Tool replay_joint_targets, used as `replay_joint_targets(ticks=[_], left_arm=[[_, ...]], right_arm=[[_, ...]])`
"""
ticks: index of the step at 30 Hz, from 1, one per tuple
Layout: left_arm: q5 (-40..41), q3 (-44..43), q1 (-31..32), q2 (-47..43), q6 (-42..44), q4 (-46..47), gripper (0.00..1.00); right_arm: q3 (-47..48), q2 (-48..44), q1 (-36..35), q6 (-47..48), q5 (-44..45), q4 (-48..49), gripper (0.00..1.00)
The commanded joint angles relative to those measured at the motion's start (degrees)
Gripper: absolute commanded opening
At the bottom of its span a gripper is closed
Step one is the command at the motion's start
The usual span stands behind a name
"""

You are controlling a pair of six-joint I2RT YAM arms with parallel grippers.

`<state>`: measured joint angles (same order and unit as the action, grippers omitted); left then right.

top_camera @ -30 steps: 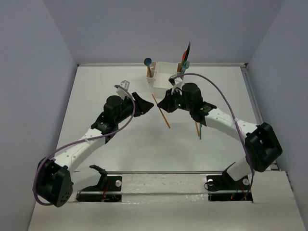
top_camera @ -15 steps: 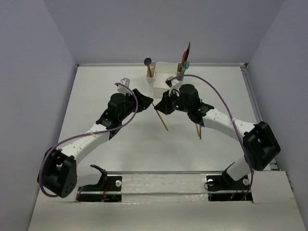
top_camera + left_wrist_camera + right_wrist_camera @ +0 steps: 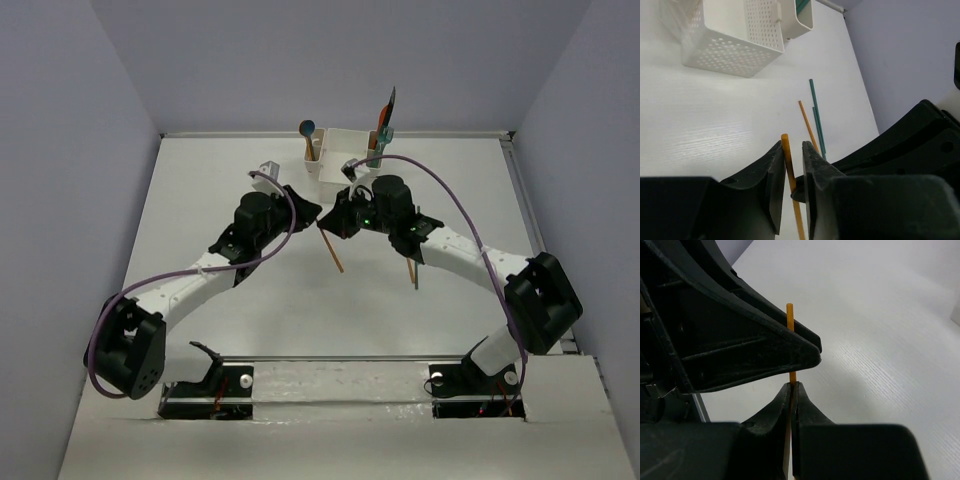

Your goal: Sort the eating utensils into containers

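Orange chopstick (image 3: 333, 255) noted about mid-desk, somewhat toward the far edge, slanting with its free end toward the near edge. Whether that end touches the desk (image 3: 200, 180) cannot be told.

Stick is pinched tight in the right gripper (image 3: 330, 225); in the right wrist view the jaws are seen closed on it with no gap.

Left gripper (image 3: 312, 215) is set around the same stick higher up, jaws narrow. In the left wrist view the stick lies against one finger (image 3: 775, 165), with a slim gap left on the other side.

Second orange chopstick (image 3: 410, 268) and teal chopsticks (image 3: 416, 275) are seen flat on the desk, toward the right edge.

White caddy (image 3: 335, 185) is placed at the middle of the far edge. A blue-headed spoon (image 3: 307, 128) is stood in its left compartment.
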<state>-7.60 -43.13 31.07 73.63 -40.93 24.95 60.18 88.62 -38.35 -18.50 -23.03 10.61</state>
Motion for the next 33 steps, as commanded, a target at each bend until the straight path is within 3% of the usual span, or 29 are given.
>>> replay_joint_targets(ticks=[1, 2, 3, 11, 14, 15, 19, 24, 33], left_arm=[[1.09, -2.92, 0.83, -0.32, 0.85, 3.26, 0.12], [1.61, -2.92, 0.83, -0.5, 1.02, 3.26, 0.03], [2.14, -2.92, 0.83, -0.67, 1.02, 3.0, 0.0], [6.19, -4.15, 0.83, -3.4, 2.43, -0.78, 0.0], [7.07, -5.64, 0.83, -3.75, 3.31, -2.36, 0.0], [8.81, -6.51, 0.83, -4.1, 3.83, -2.97, 0.0], [11.8, -9.76, 0.83, -4.28, 5.32, -4.82, 0.0], [16.47, -16.0, 0.83, -2.62, 8.31, -6.67, 0.0], [24.02, -41.81, -0.92, 11.0, 16.14, -8.34, 0.0]], right_arm=[[1.34, -0.46, -0.5, -0.66, -0.97, 3.63, 0.0], [1.34, -0.46, -0.5, -0.66, -0.88, 3.63, 0.0], [1.34, -0.46, -0.5, -0.75, -0.79, 3.63, 0.0], [1.16, -1.61, -0.5, -1.54, 0.79, 3.45, 0.02], [1.25, -2.22, -0.5, -1.98, 1.41, 2.84, 0.25], [1.25, -3.01, -0.5, -2.15, 1.49, 2.49, 0.41], [0.47, -5.12, -0.5, -2.59, 1.93, 1.34, 0.68], [-2.52, -10.82, -0.5, -3.12, 4.21, -0.67, 0.81], [-16.92, -26.38, -0.5, -7.07, 14.76, -3.23, 0.83]])
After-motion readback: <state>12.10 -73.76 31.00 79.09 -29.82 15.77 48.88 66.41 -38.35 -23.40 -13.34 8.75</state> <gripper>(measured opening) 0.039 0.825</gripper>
